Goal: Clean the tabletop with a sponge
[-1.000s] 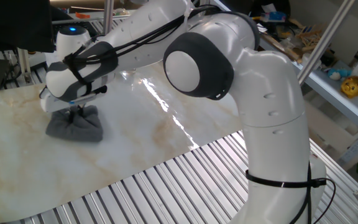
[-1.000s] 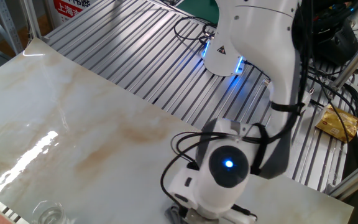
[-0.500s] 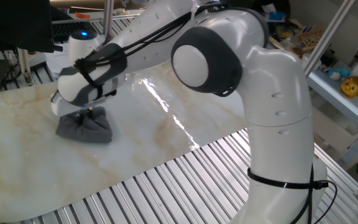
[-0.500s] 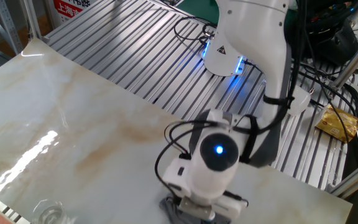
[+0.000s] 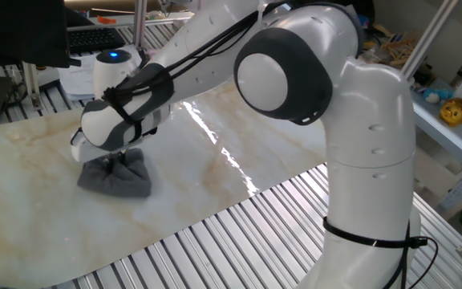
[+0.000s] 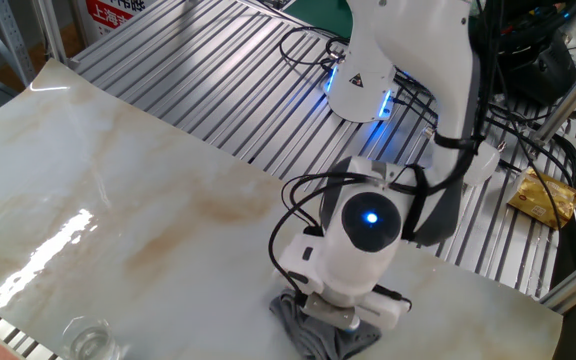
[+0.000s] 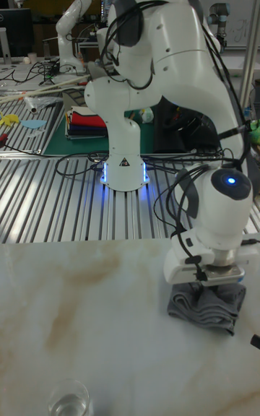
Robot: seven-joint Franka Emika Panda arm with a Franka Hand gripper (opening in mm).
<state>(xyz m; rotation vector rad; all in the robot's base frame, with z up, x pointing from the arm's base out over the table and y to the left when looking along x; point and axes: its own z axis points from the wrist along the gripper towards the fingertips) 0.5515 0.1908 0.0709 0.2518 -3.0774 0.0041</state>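
Note:
The sponge [image 5: 117,177] [image 6: 320,328] [image 7: 206,308] is a dark grey wrinkled cloth bunched on the tabletop [image 5: 207,172] [image 6: 128,230] [image 7: 87,322], a glossy cream slab with tan veins. My gripper [image 5: 119,158] [image 6: 340,318] [image 7: 215,280] points straight down onto the sponge and is shut on its bunched top. The fingers are mostly hidden behind the white hand and the cloth folds. The sponge lies flat against the slab near its edge in the other fixed view.
A clear glass [image 6: 90,342] [image 7: 70,400] stands on the slab near its front edge. Ribbed metal slats [image 5: 239,241] [image 6: 218,70] surround the slab. The arm's base [image 6: 363,90] [image 7: 124,167] glows blue behind it. A shelf with clutter [image 5: 447,104] is at the right.
The gripper has dragged the sponge across the slab, rightward and toward the camera in one fixed view, and back along the edge in the other fixed view. Its hold has not changed.

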